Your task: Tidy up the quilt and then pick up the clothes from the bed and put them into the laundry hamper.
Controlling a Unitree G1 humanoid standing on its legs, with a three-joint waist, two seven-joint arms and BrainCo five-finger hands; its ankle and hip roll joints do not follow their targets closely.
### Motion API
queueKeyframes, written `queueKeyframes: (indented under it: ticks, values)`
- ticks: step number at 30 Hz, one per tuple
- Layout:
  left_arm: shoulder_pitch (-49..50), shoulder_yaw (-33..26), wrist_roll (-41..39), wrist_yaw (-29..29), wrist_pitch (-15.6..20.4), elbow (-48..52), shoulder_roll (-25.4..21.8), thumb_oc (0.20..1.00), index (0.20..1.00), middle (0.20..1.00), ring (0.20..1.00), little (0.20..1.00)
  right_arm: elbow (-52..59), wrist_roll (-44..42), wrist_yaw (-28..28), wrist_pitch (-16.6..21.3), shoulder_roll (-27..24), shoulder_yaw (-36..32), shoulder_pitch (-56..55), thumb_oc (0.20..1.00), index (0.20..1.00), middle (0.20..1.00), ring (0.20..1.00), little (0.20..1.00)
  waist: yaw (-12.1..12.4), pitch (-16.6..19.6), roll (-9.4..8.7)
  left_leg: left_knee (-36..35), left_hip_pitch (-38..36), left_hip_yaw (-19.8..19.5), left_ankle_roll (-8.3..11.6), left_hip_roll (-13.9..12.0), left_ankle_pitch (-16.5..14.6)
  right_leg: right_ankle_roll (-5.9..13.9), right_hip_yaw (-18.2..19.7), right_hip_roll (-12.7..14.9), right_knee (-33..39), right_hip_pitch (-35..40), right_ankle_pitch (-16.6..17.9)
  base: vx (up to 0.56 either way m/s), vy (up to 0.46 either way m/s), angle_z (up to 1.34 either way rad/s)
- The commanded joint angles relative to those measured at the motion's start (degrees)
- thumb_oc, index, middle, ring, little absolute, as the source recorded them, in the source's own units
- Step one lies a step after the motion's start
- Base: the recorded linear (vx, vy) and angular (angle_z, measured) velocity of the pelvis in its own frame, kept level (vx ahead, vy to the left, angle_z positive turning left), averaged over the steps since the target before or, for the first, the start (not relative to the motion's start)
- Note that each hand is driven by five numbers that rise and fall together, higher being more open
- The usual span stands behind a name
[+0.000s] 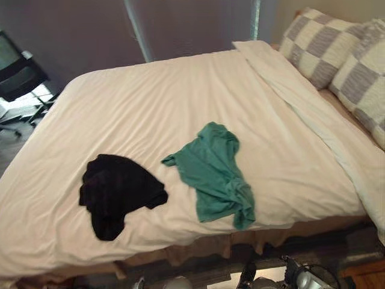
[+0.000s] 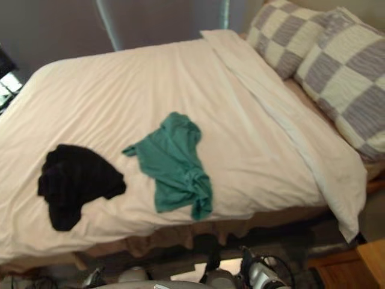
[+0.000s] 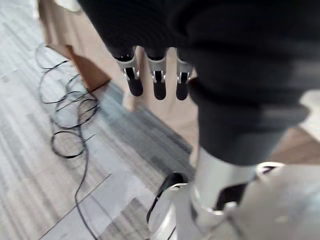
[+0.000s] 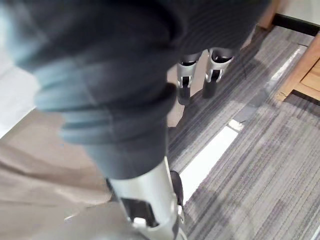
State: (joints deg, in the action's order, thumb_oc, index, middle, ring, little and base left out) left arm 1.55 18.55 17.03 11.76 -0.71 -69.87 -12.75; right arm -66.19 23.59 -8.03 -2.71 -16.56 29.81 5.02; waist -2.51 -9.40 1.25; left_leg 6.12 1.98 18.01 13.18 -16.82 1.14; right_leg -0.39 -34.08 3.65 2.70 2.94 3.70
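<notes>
The white quilt lies spread flat over the bed, its top edge folded back near the pillows. On its near part lie two garments: a crumpled black garment at the left and a green T-shirt in the middle, reaching the front edge. My left hand hangs beside the bed above the grey floor, fingers straight and holding nothing. My right hand hangs over the striped carpet, fingers relaxed and empty. Both hands are below the bed's front edge, apart from the clothes.
Two checkered pillows rest at the bed's right end. A black office chair stands beyond the far left corner. Wooden furniture sits on the floor at the lower right. Curtains hang behind the bed.
</notes>
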Motion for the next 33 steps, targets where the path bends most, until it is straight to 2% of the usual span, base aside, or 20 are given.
queueKeyframes:
  ticks: [1, 3, 4, 5, 6, 9, 12, 13, 14, 15, 16, 17, 18, 19, 21, 23, 24, 26, 28, 33]
  values:
    - [-4.94, 3.10, 0.88, 0.44, 1.71, 1.66, 1.31, 1.000, 1.000, 1.000, 1.000, 1.000, 2.16, 0.45, -0.47, 0.92, 1.59, -0.59, 4.29, 1.000, 1.000, 1.000, 1.000, 1.000, 0.83, -2.57, -0.80, -2.42, -6.07, 0.31, -2.96, 2.19, -3.62, 7.35, 4.69, 8.97, -5.06, 0.14, -7.98, 0.06, 0.193, -0.44]
    - [-4.84, 3.42, 1.06, 0.35, 1.67, 2.19, 1.38, 1.000, 1.000, 1.000, 1.000, 1.000, 2.61, 1.01, -0.57, 0.99, 1.63, -0.46, 3.93, 1.000, 1.000, 1.000, 1.000, 1.000, 0.59, -2.27, -0.63, -4.01, -7.15, 0.90, -3.14, 2.52, -3.35, 7.46, 4.68, 9.37, -6.08, -0.10, -7.93, 0.06, 0.195, -0.37]
    - [-4.92, 3.64, 1.05, 0.36, 1.71, 2.82, 1.63, 1.000, 1.000, 1.000, 1.000, 1.000, 3.29, 2.26, -0.64, 1.25, 1.96, 0.35, 3.88, 1.000, 1.000, 1.000, 1.000, 1.000, 0.48, -1.71, -0.49, -6.66, -9.17, 0.92, -3.75, 3.96, -3.61, 7.93, 5.13, 9.88, -7.31, -0.60, -7.65, 0.03, 0.133, -0.08]
    - [-4.88, 3.63, 1.05, 0.35, 1.70, 2.84, 1.63, 1.000, 1.000, 1.000, 1.000, 1.000, 3.30, 2.28, -0.64, 1.25, 1.96, 0.37, 3.86, 1.000, 1.000, 1.000, 1.000, 1.000, 0.49, -1.73, -0.52, -6.87, -9.33, 0.98, -3.80, 4.06, -3.53, 7.99, 5.18, 9.97, -7.41, -0.61, -7.68, 0.03, 0.237, 0.12]
    - [-4.85, 3.80, 1.52, 0.42, 1.68, 2.87, 1.65, 1.000, 1.000, 1.000, 1.000, 1.000, 3.30, 5.36, -0.46, 1.50, 2.90, 2.54, 3.71, 1.000, 1.000, 1.000, 1.000, 1.000, 0.88, -1.55, -0.83, -8.18, -10.40, 1.09, -4.32, 5.06, -3.74, 8.42, 5.08, 10.99, -8.57, -0.97, -7.37, -0.01, 0.113, 0.20]
    - [-4.48, 3.54, 1.30, 1.04, 1.59, 2.87, 1.63, 1.000, 1.000, 1.000, 1.000, 1.000, 3.21, 5.83, -0.77, 1.56, 3.47, 3.34, 3.95, 1.000, 1.000, 1.000, 1.000, 1.000, 1.33, -1.60, -1.52, -8.84, -11.05, 1.20, -4.98, 5.96, -4.07, 9.08, 5.49, 12.14, -10.03, -1.51, -7.05, -0.02, 0.133, 0.39]
    - [-2.52, 0.35, -0.98, 1.28, 0.62, -0.32, 1.33, 1.000, 1.000, 1.000, 1.000, 1.000, 1.55, 7.16, 0.45, 0.95, 4.23, 3.73, 4.33, 1.000, 1.000, 1.000, 1.000, 1.000, 2.79, -1.76, -2.54, -9.85, -11.33, 0.69, -6.18, 7.30, -4.63, 10.18, 5.81, 13.75, -13.14, -3.12, -6.62, -0.03, 0.067, 0.31]
    - [-1.66, -1.41, -2.07, 1.97, 0.11, -1.67, 0.87, 1.000, 1.000, 1.000, 1.000, 1.000, 0.95, 6.19, -0.06, 0.78, 3.99, 2.68, 4.05, 1.000, 1.000, 1.000, 1.000, 1.000, 2.98, -2.01, -2.79, -10.09, -11.09, 0.19, -6.40, 7.61, -4.61, 10.70, 7.63, 13.03, -15.45, -4.29, -7.53, -0.03, 0.029, 0.46]
    - [-1.67, -1.41, -2.08, 1.98, 0.12, -1.69, 0.87, 1.000, 1.000, 1.000, 1.000, 1.000, 0.93, 6.18, -0.07, 0.78, 4.00, 2.69, 4.06, 1.000, 1.000, 1.000, 1.000, 1.000, 3.01, -1.98, -2.81, -10.11, -11.08, 0.22, -6.40, 7.63, -4.61, 10.70, 7.69, 13.07, -15.58, -4.40, -7.62, -0.11, -0.086, 0.57]
    - [-1.56, -3.10, -3.42, 2.44, 0.03, -1.91, 0.34, 1.000, 1.000, 1.000, 1.000, 1.000, 0.04, 4.03, -0.40, 0.35, 3.62, 0.67, 3.98, 1.000, 1.000, 1.000, 1.000, 1.000, 2.62, -2.79, -3.47, -9.31, -9.20, -0.63, -6.76, 7.84, -3.32, 9.80, 13.15, 9.19, -12.78, -5.73, -8.00, -0.10, -0.079, 0.31]
    - [-1.56, -3.10, -3.42, 2.44, 0.03, -1.90, 0.33, 1.000, 1.000, 1.000, 1.000, 1.000, 0.03, 4.03, -0.40, 0.35, 3.63, 0.67, 3.99, 1.000, 1.000, 1.000, 1.000, 1.000, 2.70, -2.80, -3.45, -9.29, -9.24, -0.55, -6.74, 7.79, -3.35, 9.77, 13.21, 9.11, -12.69, -5.70, -7.95, -0.09, -0.159, 0.48]
    - [-0.82, -4.43, -4.30, 2.87, -0.11, -3.30, 0.14, 1.000, 1.000, 1.000, 1.000, 1.000, -1.33, 3.34, -0.82, -0.15, 3.48, -0.37, 3.68, 1.000, 1.000, 1.000, 1.000, 1.000, 3.30, -2.53, -3.34, -8.86, -8.06, -1.15, -6.60, 7.92, -3.01, 8.71, 13.15, 8.01, -9.37, -4.50, -8.18, 0.00, -0.082, 0.41]
    - [-0.82, -4.42, -4.31, 2.87, -0.10, -3.30, 0.14, 1.000, 1.000, 1.000, 1.000, 1.000, -1.35, 3.34, -0.83, -0.14, 3.49, -0.37, 3.68, 1.000, 1.000, 1.000, 1.000, 1.000, 3.25, -2.51, -3.32, -8.83, -8.01, -1.21, -6.59, 7.89, -3.02, 8.69, 13.08, 7.97, -9.24, -4.43, -8.12, 0.01, -0.181, 0.42]
    - [0.16, -5.89, -5.30, 3.28, -0.04, -4.25, 0.22, 1.000, 1.000, 1.000, 1.000, 1.000, -3.21, 3.38, -0.84, -0.66, 3.44, -0.63, 3.21, 1.000, 1.000, 1.000, 1.000, 1.000, 3.77, -1.97, -3.06, -8.06, -6.29, -1.58, -5.99, 7.44, -2.36, 8.17, 12.39, 7.13, -4.39, -2.56, -7.85, 0.00, -0.102, 0.31]
    - [0.57, -6.59, -6.05, 3.32, -0.06, -4.68, 0.31, 1.000, 1.000, 1.000, 1.000, 1.000, -3.84, 3.11, -0.94, -0.77, 3.10, -0.94, 2.91, 1.000, 1.000, 1.000, 1.000, 1.000, 3.99, -1.58, -2.78, -7.62, -5.75, -1.92, -5.81, 7.28, -2.15, 8.05, 11.92, 6.94, -2.73, -1.68, -7.42, 0.00, -0.098, 0.21]
    - [1.15, -7.95, -7.40, 3.16, -0.02, -5.33, 0.46, 1.000, 1.000, 1.000, 1.000, 1.000, -5.41, 1.92, -1.25, -1.15, 2.01, -2.60, 2.03, 1.000, 1.000, 1.000, 1.000, 1.000, 4.33, -1.52, -2.54, -5.46, -4.35, -2.44, -5.29, 7.16, -2.26, 7.79, 10.67, 7.11, -1.03, -0.32, -6.97, -0.05, -0.083, 0.02]
    - [1.55, -9.15, -8.05, 2.98, -0.27, -6.40, 0.31, 1.000, 1.000, 1.000, 1.000, 1.000, -6.70, 0.43, -2.07, -1.57, 1.02, -5.00, 1.26, 1.000, 1.000, 1.000, 1.000, 1.000, 4.17, -1.87, -2.71, -1.12, -3.52, -2.41, -4.88, 7.52, -4.58, 7.65, 8.99, 7.97, -0.55, 0.64, -6.70, -0.08, -0.046, 0.12]
    - [1.48, -9.47, -8.02, 3.07, -0.49, -7.03, 0.09, 1.000, 1.000, 1.000, 1.000, 1.000, -7.41, -0.37, -2.25, -1.80, 0.53, -6.18, 1.08, 1.000, 1.000, 1.000, 1.000, 1.000, 4.02, -2.18, -2.92, 1.80, -3.03, -2.82, -4.66, 7.91, -6.08, 7.38, 8.77, 8.30, -0.81, 0.82, -7.09, -0.09, -0.012, 0.25]
    - [2.73, -12.05, -9.46, 3.46, -0.89, -8.65, -0.05, 1.000, 1.000, 1.000, 1.000, 1.000, -8.25, -5.57, -2.97, -1.89, 0.20, -11.11, 0.08, 1.000, 1.000, 1.000, 1.000, 1.000, 2.12, -1.21, -1.77, -0.39, -5.31, -1.05, -4.62, 7.67, -7.04, 7.59, 8.95, 7.67, -1.71, 0.85, -7.98, 0.02, 0.069, 0.32]
    - [4.94, -15.53, -12.56, 3.32, -0.11, -6.68, -1.98, 1.000, 1.000, 1.000, 1.000, 1.000, -6.74, -15.21, -5.90, -1.26, -2.80, -21.58, -3.14, 1.000, 1.000, 1.000, 1.000, 1.000, -0.16, 0.22, -1.51, -4.98, -9.30, 1.30, -5.33, 7.97, -6.23, 8.41, 9.13, 8.08, -2.00, 1.52, -6.60, 0.02, 0.055, -0.01]
